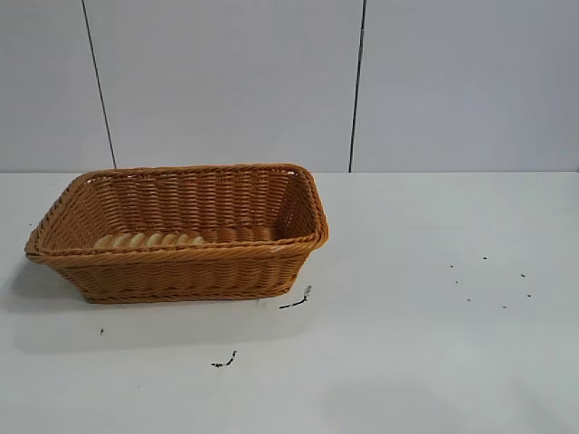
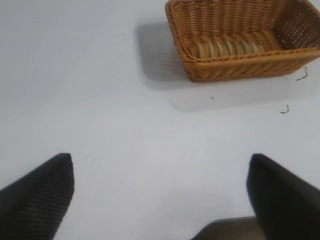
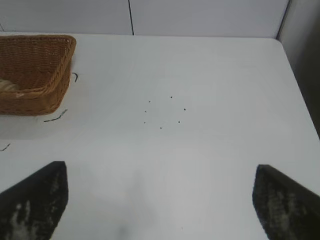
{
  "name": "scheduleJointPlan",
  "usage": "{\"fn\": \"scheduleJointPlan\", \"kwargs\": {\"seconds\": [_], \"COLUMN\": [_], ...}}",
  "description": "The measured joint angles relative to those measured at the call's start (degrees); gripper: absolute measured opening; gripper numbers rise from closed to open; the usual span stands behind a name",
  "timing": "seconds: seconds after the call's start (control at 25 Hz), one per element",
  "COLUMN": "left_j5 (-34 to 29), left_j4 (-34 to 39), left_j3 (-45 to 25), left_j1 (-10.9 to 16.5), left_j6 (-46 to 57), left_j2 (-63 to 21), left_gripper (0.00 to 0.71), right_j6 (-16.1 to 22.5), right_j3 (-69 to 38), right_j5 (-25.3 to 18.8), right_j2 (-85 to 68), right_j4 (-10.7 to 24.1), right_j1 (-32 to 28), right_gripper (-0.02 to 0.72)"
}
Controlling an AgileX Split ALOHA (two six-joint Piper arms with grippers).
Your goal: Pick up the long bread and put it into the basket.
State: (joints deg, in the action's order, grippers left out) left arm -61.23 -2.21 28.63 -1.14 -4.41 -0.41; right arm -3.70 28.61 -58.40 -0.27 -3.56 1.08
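The wicker basket (image 1: 181,271) stands on the white table at the left of the exterior view. The long bread (image 1: 149,240) lies inside it along the near wall, with only its ridged top showing above the rim. The left wrist view shows the basket (image 2: 240,67) and the bread (image 2: 227,48) well away from my left gripper (image 2: 161,165), which is open and empty over bare table. My right gripper (image 3: 160,172) is open and empty, far from the basket (image 3: 35,95). A sliver of the bread (image 3: 9,86) shows there. Neither gripper appears in the exterior view.
Small dark marks lie on the table near the basket's front corner (image 1: 294,301), further forward (image 1: 223,362) and as scattered specks at the right (image 1: 488,280). The table's far right edge (image 3: 295,80) meets a grey wall.
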Motion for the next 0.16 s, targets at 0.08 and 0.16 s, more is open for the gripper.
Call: {"fn": "scheduleJointPlan", "kwargs": {"seconds": [0.08, 0.16], "left_j5": [0.00, 0.00], "left_j4": [0.00, 0.00], "left_j3": [0.00, 0.00], "left_j1": [0.00, 0.00], "left_j6": [0.00, 0.00], "left_j2": [0.00, 0.00], "left_gripper": [0.692, 0.692], "right_j6": [0.00, 0.01], "right_j3": [0.00, 0.00], "right_j5": [0.00, -0.06], "right_j2": [0.00, 0.00], "right_j4": [0.00, 0.00], "right_j1": [0.00, 0.00], "right_gripper": [0.690, 0.690]}}
